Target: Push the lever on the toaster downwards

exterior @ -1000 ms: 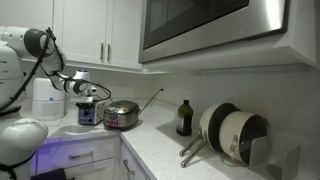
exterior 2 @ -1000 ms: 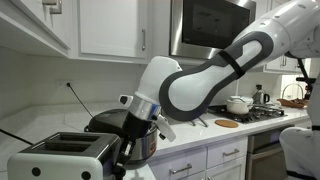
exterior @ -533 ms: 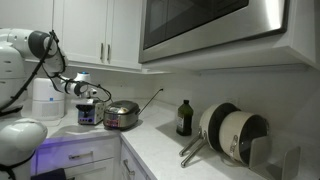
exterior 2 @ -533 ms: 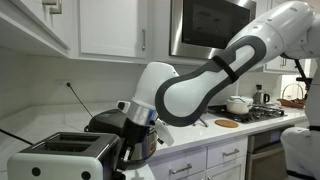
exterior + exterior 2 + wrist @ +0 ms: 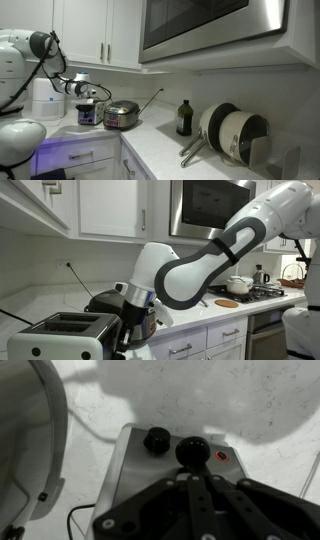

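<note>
The toaster (image 5: 62, 335) is a silver box with two top slots at the counter's near end; it also shows small in an exterior view (image 5: 88, 114). In the wrist view its end face (image 5: 135, 480) carries a black dial (image 5: 156, 439), the round black lever knob (image 5: 192, 452) and a red light (image 5: 222, 457). My gripper (image 5: 191, 476) is shut and empty. Its fingertips sit right at the lever knob, touching it or nearly so. In an exterior view the gripper (image 5: 128, 332) hangs at the toaster's end face.
A round steel rice cooker (image 5: 121, 114) with a cord to the wall outlet stands right behind the toaster. A white cylindrical appliance (image 5: 45, 98) is beside it. A dark bottle (image 5: 184, 118) and pans on a rack (image 5: 232, 132) stand further along the counter. A stove (image 5: 250, 288) is at the far end.
The arm has shifted slightly down; the gripper stays shut at the lever.
</note>
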You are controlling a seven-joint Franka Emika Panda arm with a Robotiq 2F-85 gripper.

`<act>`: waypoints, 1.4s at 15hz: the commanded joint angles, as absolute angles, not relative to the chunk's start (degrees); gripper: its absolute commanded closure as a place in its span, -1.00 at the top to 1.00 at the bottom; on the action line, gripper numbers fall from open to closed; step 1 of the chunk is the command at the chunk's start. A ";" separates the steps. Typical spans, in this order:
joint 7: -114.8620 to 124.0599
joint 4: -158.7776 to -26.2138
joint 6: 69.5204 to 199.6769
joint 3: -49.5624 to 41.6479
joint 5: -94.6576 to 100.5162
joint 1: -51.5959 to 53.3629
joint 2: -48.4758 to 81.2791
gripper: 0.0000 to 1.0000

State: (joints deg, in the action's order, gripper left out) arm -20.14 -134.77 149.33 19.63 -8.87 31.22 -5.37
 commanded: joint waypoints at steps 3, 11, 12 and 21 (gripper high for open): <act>-15.46 -131.56 148.06 22.14 -1.73 28.07 2.49 -1.00; -14.08 -128.16 142.46 22.92 -0.46 27.49 0.08 -1.00; -13.71 -127.98 141.54 22.97 -0.28 27.43 -0.70 -1.00; -12.70 -124.55 133.19 23.26 -0.66 27.39 -4.45 -1.00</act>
State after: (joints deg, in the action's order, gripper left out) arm -15.31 -127.05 136.76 22.24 -2.42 28.76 -3.46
